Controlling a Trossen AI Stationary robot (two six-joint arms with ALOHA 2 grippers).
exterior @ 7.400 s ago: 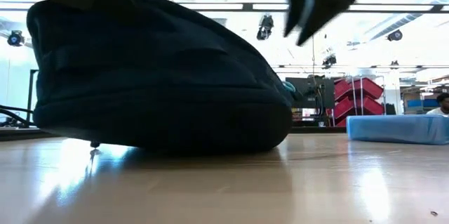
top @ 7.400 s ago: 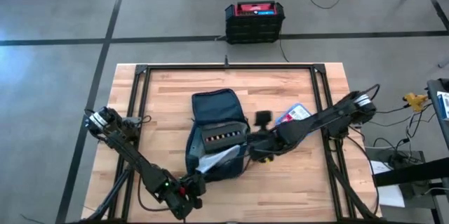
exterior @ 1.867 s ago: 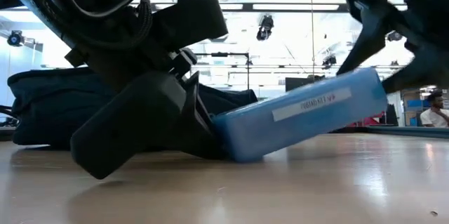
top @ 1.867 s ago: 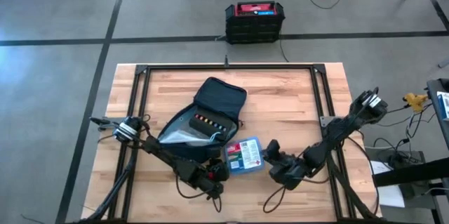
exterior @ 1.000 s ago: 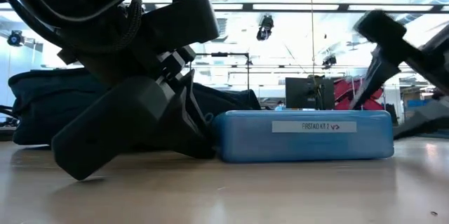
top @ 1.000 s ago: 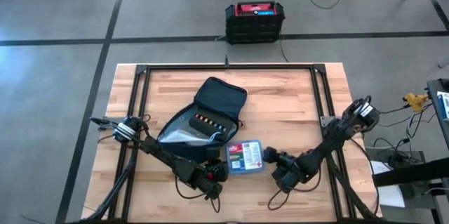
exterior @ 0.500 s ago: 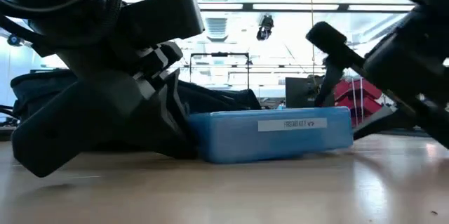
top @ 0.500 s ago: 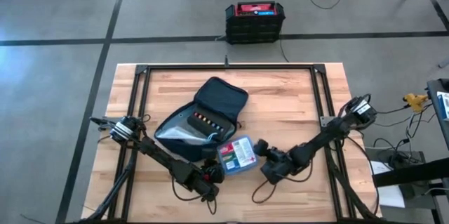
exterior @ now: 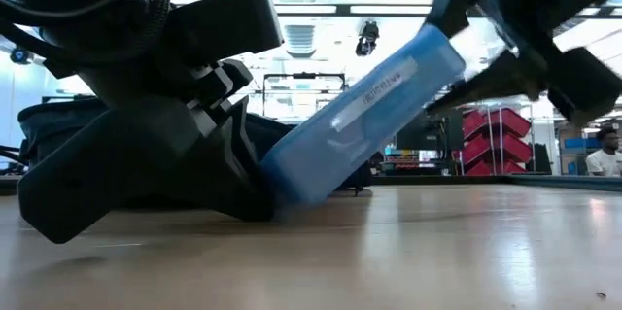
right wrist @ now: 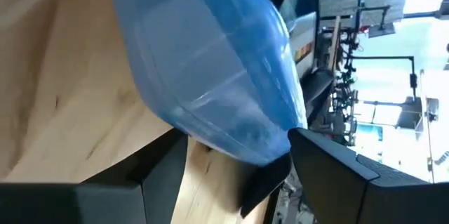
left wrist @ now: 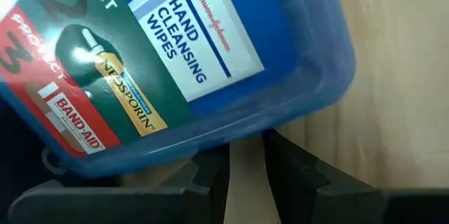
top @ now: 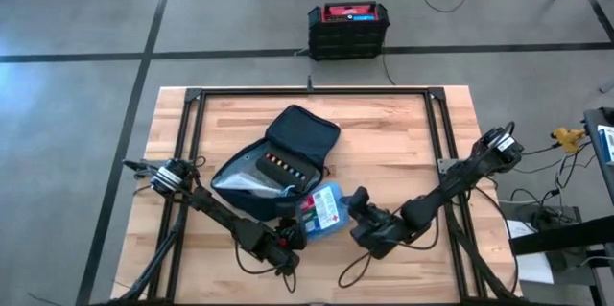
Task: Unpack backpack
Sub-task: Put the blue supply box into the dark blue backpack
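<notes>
The dark navy backpack lies open at the table's middle, showing a row of small coloured items and a clear bag. Just in front of it a blue plastic first-aid box stands tilted. Its left end is down on the wood and its right end is raised. My right gripper is shut on the raised end. My left gripper lies low beside the box's low end, its fingers nearly together with nothing between them. My right gripper pinches the box's raised right end between its two fingers, one on the lid side and one on the underside. It comes from the table's right. The box slants, its left end resting on the wood. My left gripper's shut fingertips lie against the box's low edge, coming from the table's near left.
A black frame rail runs around the tabletop. A black crate with a red top stands on the floor beyond the far edge. Bare wood lies to the right of the backpack and along the near edge.
The box lay flat on the table a second ago. My right gripper has pushed it toward the table's left, up against my left gripper, then risen. The box's right end has tipped up while its left end has stayed on the wood.
</notes>
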